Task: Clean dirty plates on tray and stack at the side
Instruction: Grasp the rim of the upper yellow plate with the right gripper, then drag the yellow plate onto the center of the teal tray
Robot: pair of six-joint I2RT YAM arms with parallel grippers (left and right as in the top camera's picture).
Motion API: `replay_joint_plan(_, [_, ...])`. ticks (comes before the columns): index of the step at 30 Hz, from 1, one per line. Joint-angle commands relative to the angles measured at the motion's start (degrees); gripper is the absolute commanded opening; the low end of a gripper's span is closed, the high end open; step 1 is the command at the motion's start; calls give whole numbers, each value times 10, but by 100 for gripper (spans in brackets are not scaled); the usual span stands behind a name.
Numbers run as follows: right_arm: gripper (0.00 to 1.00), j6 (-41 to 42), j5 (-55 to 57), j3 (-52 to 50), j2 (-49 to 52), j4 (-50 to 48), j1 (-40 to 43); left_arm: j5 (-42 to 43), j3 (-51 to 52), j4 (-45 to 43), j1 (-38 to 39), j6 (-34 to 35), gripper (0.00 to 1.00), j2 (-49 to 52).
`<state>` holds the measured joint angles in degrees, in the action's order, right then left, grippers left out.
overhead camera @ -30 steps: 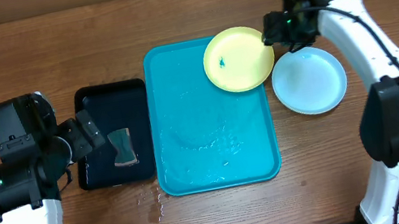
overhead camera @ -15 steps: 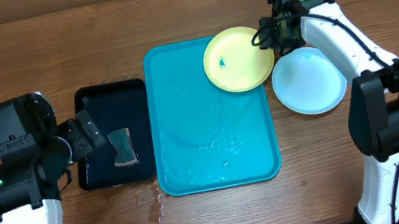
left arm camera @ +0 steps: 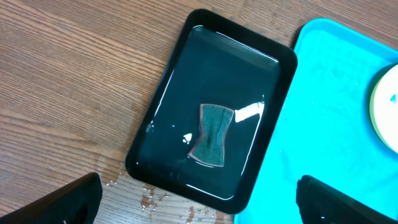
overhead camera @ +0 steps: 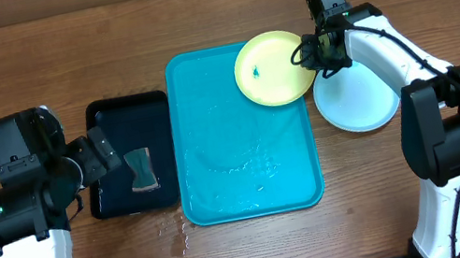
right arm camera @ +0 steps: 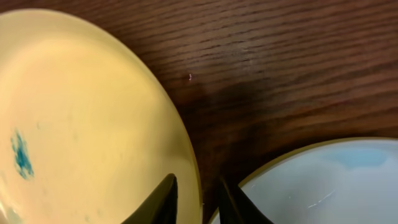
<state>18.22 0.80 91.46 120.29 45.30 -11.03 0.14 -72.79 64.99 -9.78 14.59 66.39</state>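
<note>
The left tool (left arm camera: 199, 186) was fully released above the black tray (left arm camera: 180, 81), with the sponge (left arm camera: 211, 134) off to its right. The tray (overhead camera: 220, 178) lay right of that tool.

The step in hand was judged to be pickup of the yellow plate (overhead camera: 272, 69), which sat on the tray's far right corner and bore a blue smudge (right arm camera: 22, 155). The right tool (overhead camera: 309, 49) had its fingers (right arm camera: 163, 199) set closely astride the plate's rim; a firm clench could not be confirmed. The blue plate (overhead camera: 363, 101) lay on the worktop just beside this tool.

Next move calls for a secure grip, then presenting the smudge for wiping.
</note>
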Motion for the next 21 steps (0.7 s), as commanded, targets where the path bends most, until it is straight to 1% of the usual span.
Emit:
replay_joint_plan(1, [18, 1, 0, -6, -1, 2, -3, -7, -8, -1, 0, -9, 100, -1])
replay_joint_plan(7, [17, 1, 0, -19, 0, -2, -3, -7, -8, -1, 0, -9, 100, -1])
replay_joint_plan(10, [11, 1, 0, -19, 0, -5, -3, -7, -8, -1, 0, -9, 100, -1])
replay_joint_plan(11, [6, 1, 0, -19, 0, -7, -3, -7, -8, -1, 0, -9, 100, -1])
replay_joint_plan(13, [4, 1, -5, -19, 0, -10, -3, -7, -8, -1, 0, -9, 100, -1])
replay_joint_plan(16, [4, 0, -34, -18, -1, -11, -3, -7, -8, -1, 0, -9, 100, -1])
replay_joint_plan(21, [4, 0, -127, -17, -9, -9, -3, -7, -8, -1, 0, -9, 100, -1])
